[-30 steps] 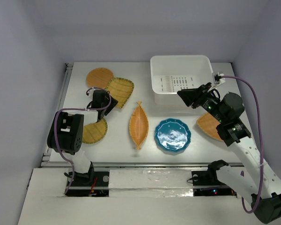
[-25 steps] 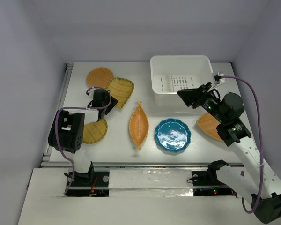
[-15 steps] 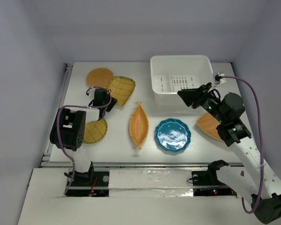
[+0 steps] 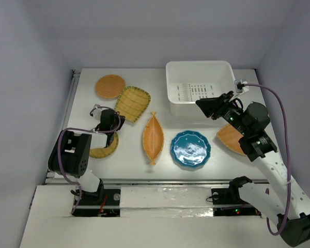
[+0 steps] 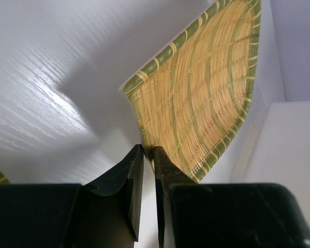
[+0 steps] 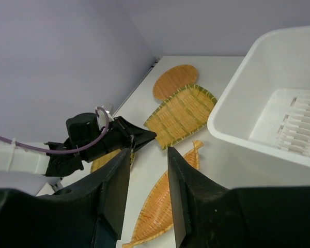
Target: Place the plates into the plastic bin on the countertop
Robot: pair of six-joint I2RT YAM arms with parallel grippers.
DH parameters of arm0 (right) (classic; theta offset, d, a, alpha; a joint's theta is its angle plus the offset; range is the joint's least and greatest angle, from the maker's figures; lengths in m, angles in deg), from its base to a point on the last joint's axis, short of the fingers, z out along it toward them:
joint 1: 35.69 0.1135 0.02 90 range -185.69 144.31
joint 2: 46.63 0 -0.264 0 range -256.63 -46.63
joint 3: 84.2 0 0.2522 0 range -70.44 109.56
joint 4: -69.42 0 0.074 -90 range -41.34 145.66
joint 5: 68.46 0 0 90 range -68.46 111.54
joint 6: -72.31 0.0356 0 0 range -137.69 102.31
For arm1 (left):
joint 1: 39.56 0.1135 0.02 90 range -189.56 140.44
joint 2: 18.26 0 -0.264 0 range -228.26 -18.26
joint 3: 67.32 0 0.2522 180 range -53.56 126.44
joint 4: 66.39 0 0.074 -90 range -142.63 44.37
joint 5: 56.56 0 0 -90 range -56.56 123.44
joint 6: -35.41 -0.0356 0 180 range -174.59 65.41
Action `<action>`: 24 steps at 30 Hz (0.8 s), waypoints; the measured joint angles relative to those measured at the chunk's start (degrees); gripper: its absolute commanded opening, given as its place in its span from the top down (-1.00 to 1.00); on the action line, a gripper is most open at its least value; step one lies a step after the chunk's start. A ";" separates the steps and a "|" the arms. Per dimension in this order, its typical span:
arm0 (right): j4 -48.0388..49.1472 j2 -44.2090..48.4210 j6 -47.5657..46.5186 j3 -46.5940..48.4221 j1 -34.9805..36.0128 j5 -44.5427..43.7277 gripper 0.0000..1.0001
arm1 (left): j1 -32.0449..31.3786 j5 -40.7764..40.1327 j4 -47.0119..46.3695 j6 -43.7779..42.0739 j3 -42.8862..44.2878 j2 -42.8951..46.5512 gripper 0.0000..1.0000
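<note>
While left gripper (image 5: 149,150) pinches yellow woven plate (image 5: 206,88), right gripper (image 6: 149,153) open-jawed, empty, near plastic bin (image 6: 258,67)

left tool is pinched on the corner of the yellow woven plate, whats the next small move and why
Probably a small lift. The left tool is shut on the corner of the yellow woven plate, which looks tilted, partly off the table. Raising it slightly would test this thin edge grip before carrying it right to the white bin.
</note>
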 measured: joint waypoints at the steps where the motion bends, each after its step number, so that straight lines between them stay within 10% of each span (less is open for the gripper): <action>1: 0.00 0.00 0.02 0.00 0.00 0.04 0.20 | 0.00 -0.37 0.00 -0.02 -0.50 0.81 1.00; 17: 0.76 -3.89 0.48 -0.11 4.22 0.44 -0.01 | 0.39 1.29 -5.44 -0.15 -4.15 4.09 1.00; 24: 0.81 -3.65 0.68 -1.33 4.61 -0.96 -0.01 | 0.55 2.80 -2.27 0.96 -2.16 0.68 0.42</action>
